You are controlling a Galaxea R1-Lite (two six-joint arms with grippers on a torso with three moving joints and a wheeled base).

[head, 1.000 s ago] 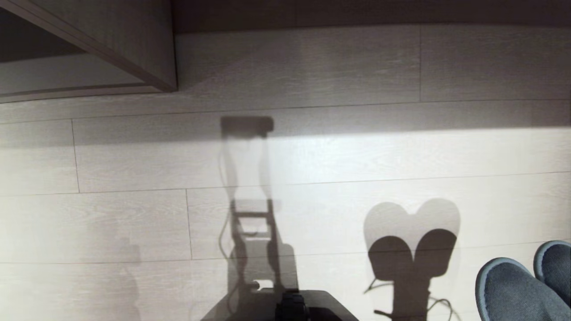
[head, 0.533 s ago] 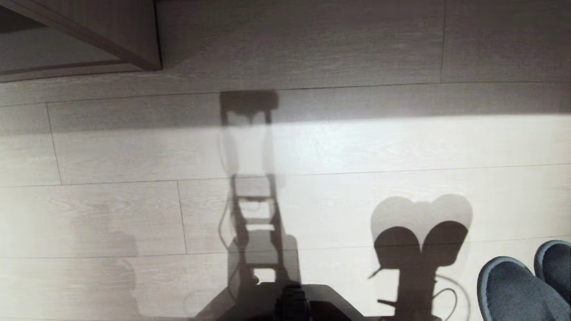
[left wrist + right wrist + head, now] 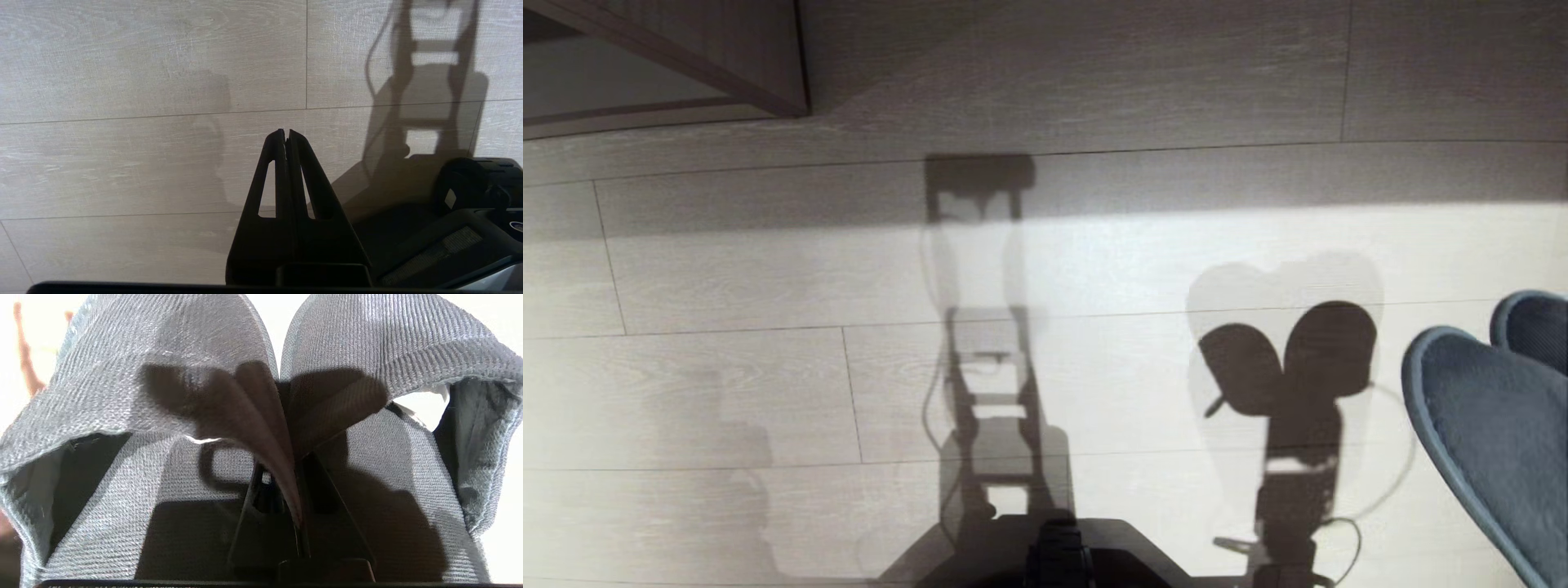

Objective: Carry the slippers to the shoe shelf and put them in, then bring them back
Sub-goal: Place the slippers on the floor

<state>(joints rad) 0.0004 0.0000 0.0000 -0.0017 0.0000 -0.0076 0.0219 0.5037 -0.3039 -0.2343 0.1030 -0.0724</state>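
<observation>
— Right pincer (image 3: 296,522): what does it have?
— Its fingers are pinched together on the slippers (image 3: 261,396). In the right wrist view the inner edges of the two grey-blue uppers meet between the black fingers, and the pair fans out to either side, toes pointing away from the wrist.
— Where are they in the head view?
— Hanging in the air at the right edge, above the floor (image 3: 768,392), not touching it. The slippers (image 3: 1494,425) show their paler sole rims there, and their double-lobed shadow falls on the pale planks just beside them. The pincer itself is out of that view.
— And the left pincer (image 3: 286,136)?
— Tips pressed together, nothing between them, pointing down at bare floor (image 3: 122,163) beside the robot's dark base (image 3: 470,228).
— The shoe shelf?
— Only a corner of it shows, the shoe shelf (image 3: 760,57) at the far left corner of the floor in the head view, beige wood grain with a darker trim strip, well apart from the slippers.
</observation>
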